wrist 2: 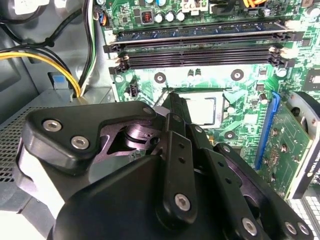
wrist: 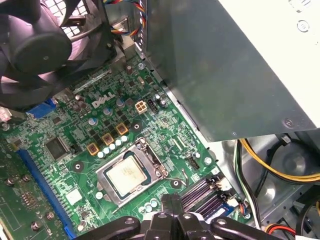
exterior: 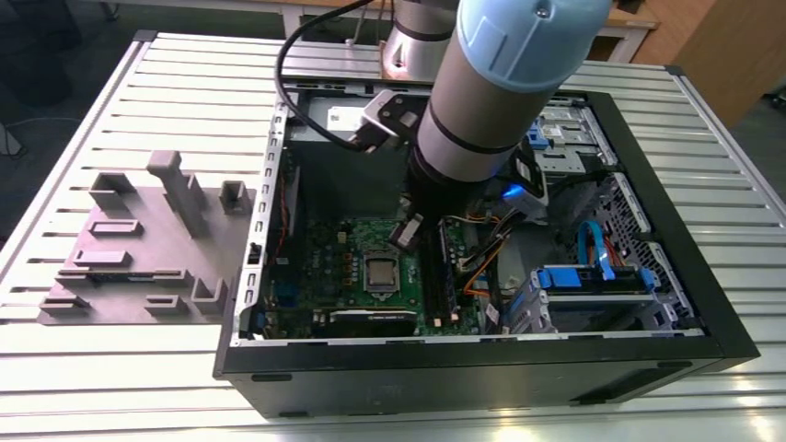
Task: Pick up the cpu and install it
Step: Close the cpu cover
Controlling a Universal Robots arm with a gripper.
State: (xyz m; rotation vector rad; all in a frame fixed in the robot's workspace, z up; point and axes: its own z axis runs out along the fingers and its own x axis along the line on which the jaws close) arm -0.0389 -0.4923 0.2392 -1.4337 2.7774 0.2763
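Note:
The cpu (wrist: pixel 127 176) is a pale silver square lying flat inside the metal socket frame (wrist: pixel 156 165) on the green motherboard (wrist: pixel 65 125). It shows again as the cpu (wrist 2: pixel 202 110) in the second wrist view and the cpu (exterior: pixel 381 272) in the exterior view. My gripper (wrist: pixel 170 202) hangs a little above the board, off the socket's edge towards the memory slots (wrist: pixel 202 192). Its black fingers (wrist 2: pixel 176 107) stand together with nothing seen between them. In the exterior view the gripper (exterior: pixel 406 232) sits inside the open computer case (exterior: pixel 491 378), just above the socket.
A large grey power supply box (wrist: pixel 225 65) and a black fan (wrist: pixel 35 50) flank the board. Yellow cables (wrist 2: pixel 45 60) run along the case wall. Blue drive brackets (exterior: pixel 590 276) fill the case on the exterior view's right. A grey fixture block (exterior: pixel 147 239) stands on the slatted table at the exterior view's left.

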